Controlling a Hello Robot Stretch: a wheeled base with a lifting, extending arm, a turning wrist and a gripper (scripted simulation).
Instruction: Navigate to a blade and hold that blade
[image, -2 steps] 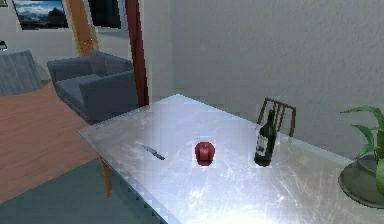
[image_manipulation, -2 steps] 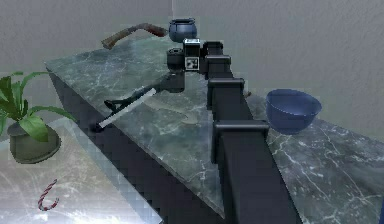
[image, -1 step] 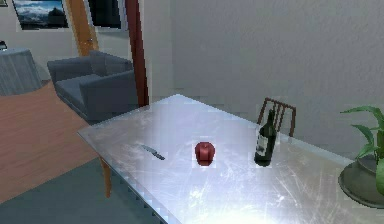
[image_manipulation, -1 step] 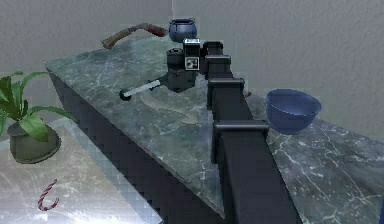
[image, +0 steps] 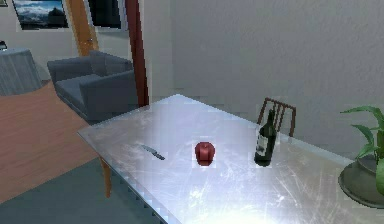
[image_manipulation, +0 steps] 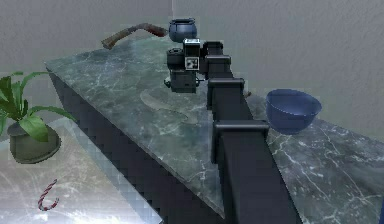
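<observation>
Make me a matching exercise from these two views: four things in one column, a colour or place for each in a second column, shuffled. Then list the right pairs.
Things
1. blade
2. apple
3. bottle
4. bowl

Descriptions
A. dark, standing upright near the chair
B. blue, on the dark counter beside the arm
C. red and round, in the middle of the table
D. slim, lying flat, the leftmost thing on the table in the forward view

Pairs: 1-D, 2-C, 3-A, 4-B
</observation>
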